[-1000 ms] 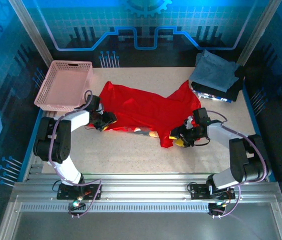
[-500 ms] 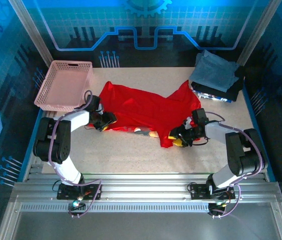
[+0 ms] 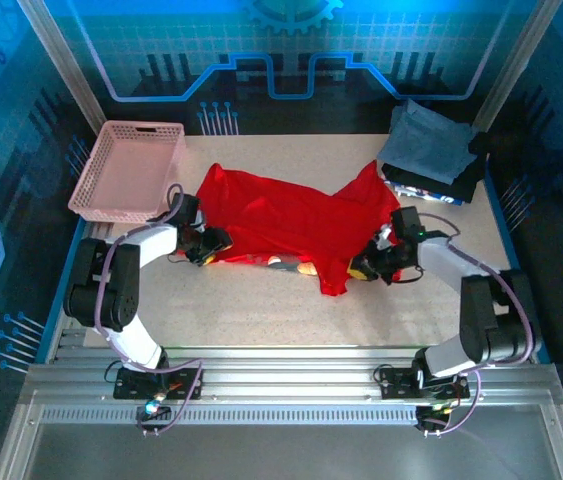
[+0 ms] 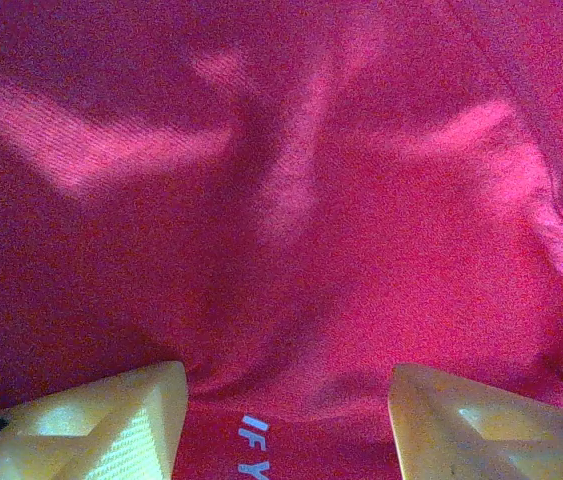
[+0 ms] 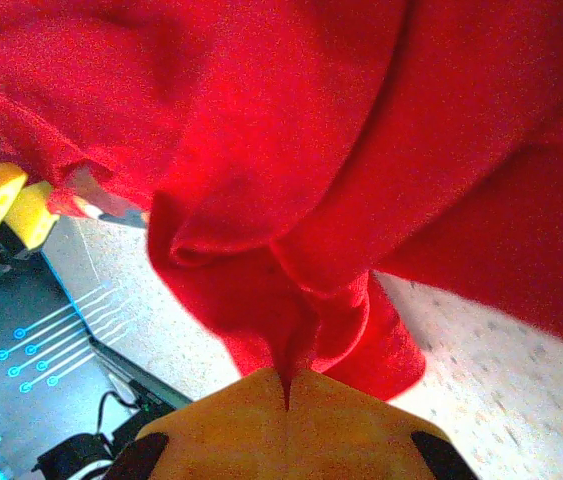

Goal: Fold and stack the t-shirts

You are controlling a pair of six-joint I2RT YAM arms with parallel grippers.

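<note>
The bright red t-shirt (image 3: 281,215) lies crumpled across the middle of the table, a bit of its print showing at the near hem. My left gripper (image 3: 209,245) sits at the shirt's left edge. In the left wrist view the gripper (image 4: 289,425) is open, its yellow fingers (image 4: 111,425) wide apart over red cloth with white letters between them. My right gripper (image 3: 366,265) is at the shirt's near right corner. Seen from the right wrist, this gripper (image 5: 289,385) is shut on a bunched fold of the red t-shirt (image 5: 291,150). A folded grey-blue shirt (image 3: 426,140) rests on a dark one (image 3: 469,175) at the back right.
A pink mesh basket (image 3: 126,170) stands at the back left, close behind the left arm. Bare speckled table (image 3: 261,310) lies between the shirt and the arm bases. The table's right edge runs just past the folded stack.
My right gripper has shifted slightly back and to the right, now holding the shirt's corner. The left gripper has barely moved.
</note>
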